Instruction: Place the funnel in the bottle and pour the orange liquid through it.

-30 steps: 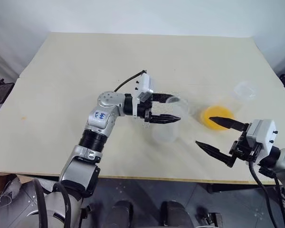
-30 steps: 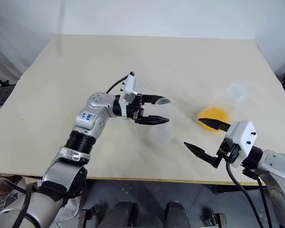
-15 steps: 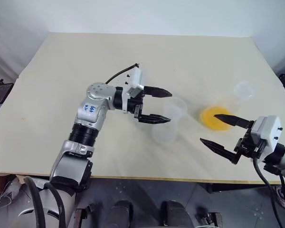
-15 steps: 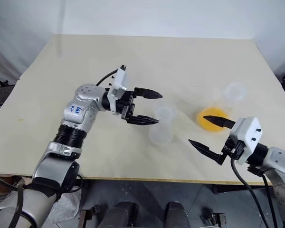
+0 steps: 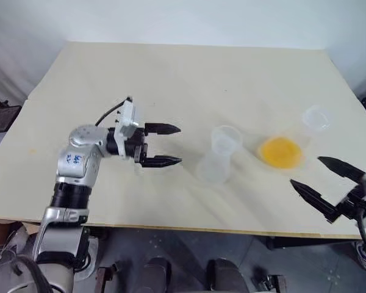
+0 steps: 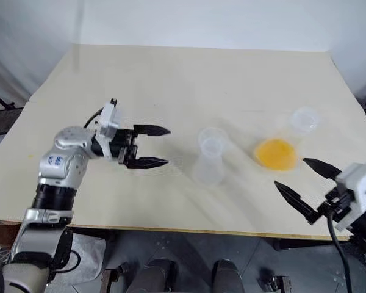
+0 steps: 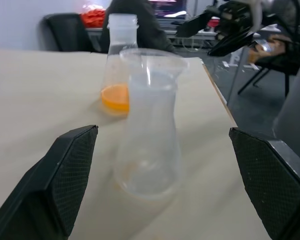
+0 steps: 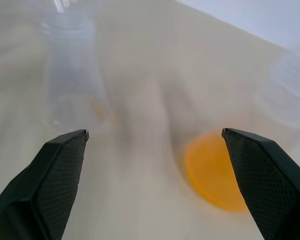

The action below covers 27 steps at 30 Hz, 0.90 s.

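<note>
Funnel step looks done, pour step not started. The bottle [image 5: 215, 168] stands upright on the table [image 5: 171, 73], a little toward 4 o'clock from the table's middle, and the funnel [image 7: 151, 57] sits on its neck with the round rim on top. Clear on clear, so the stem probably goes down inside, hard to confirm. The left gripper [image 5: 179, 144] hangs at the bottle's 9 o'clock, well apart from it, jaws spread wide and empty, pointing level toward the bottle. The orange liquid [image 5: 281, 152] lies as a shallow round patch in the base of a second clear flask [image 7: 122, 50], which stands upright at the bottle's 3 o'clock, near but not touching. The right gripper [image 5: 306, 171] hovers at that flask's 5 o'clock, by the table's near edge, jaws also wide apart, holding nothing, touching nothing. My read: next up is grabbing the flask. That calls for the right gripper to go in toward 11 o'clock, straddle the flask's neck or upper body, clamp, lift, carry it over the funnel rim and tip slowly. The left gripper may need to steady the bottle, since it is light and top-heavy with the funnel on.
</note>
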Motion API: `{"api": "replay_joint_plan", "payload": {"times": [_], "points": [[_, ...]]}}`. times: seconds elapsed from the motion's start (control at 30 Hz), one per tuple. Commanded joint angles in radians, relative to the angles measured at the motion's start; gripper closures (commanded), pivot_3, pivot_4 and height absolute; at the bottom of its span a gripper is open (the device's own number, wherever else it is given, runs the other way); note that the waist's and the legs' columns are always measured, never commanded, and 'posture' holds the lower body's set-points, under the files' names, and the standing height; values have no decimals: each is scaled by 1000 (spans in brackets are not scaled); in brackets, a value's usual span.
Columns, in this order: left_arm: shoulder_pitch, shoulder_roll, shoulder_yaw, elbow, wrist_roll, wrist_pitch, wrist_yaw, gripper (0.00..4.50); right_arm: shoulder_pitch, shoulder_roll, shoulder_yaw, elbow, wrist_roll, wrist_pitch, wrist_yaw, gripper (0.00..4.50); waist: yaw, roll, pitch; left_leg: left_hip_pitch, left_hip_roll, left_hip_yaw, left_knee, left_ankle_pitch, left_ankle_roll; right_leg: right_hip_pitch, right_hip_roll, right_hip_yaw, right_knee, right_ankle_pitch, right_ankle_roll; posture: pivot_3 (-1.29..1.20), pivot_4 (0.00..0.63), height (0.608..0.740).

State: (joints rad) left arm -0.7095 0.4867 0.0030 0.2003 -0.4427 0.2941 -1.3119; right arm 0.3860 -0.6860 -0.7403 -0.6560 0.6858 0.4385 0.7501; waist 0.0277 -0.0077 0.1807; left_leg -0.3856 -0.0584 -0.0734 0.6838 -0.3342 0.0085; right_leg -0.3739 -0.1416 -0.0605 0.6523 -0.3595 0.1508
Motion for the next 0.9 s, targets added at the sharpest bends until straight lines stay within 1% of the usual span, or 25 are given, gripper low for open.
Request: {"api": "replay_joint_plan", "payload": {"times": [0.03,0.2,0.33,0.47,0.6,0.73,0.9], "points": [[19,-14,22,-61,-21,-38,33,24,61,51,-79,-67,12,-11,-48,0,-2,0,0,0,0,0,0,0,0,0,0,0,0,0,0,0,150,740],[45,-7,26,-89,-25,-56,49,24,114,111,-107,-119,27,-20,-107,0,-10,2,-1,2,1,2,-1,0,0,0,1,2,0,0,0,0,150,740],[41,-3,18,-89,-27,-90,21,24,69,119,-71,-95,-1,-24,-169,0,-15,3,-2,3,1,3,-2,0,0,0,1,4,1,0,0,0,150,740],[26,-10,9,-76,-20,-110,18,24,-58,86,19,-27,-40,-14,-208,0,-18,3,-2,3,1,4,-1,0,0,0,1,5,1,0,0,0,150,740],[15,-17,-4,-80,-15,-114,24,24,-221,54,128,101,-98,-4,-243,0,-26,3,-2,4,1,4,-2,0,0,0,2,5,1,0,0,0,150,740],[19,-19,-9,-98,-16,-109,35,24,-330,47,196,204,-146,-31,-247,0,-27,3,-2,4,1,4,-2,0,0,0,1,5,1,0,0,0,150,740],[50,-2,0,-158,-30,-74,61,24,-462,44,253,327,-186,-66,-240,0,-30,3,-2,4,1,4,-2,0,0,-1,1,6,1,0,0,0,150,740]]}}
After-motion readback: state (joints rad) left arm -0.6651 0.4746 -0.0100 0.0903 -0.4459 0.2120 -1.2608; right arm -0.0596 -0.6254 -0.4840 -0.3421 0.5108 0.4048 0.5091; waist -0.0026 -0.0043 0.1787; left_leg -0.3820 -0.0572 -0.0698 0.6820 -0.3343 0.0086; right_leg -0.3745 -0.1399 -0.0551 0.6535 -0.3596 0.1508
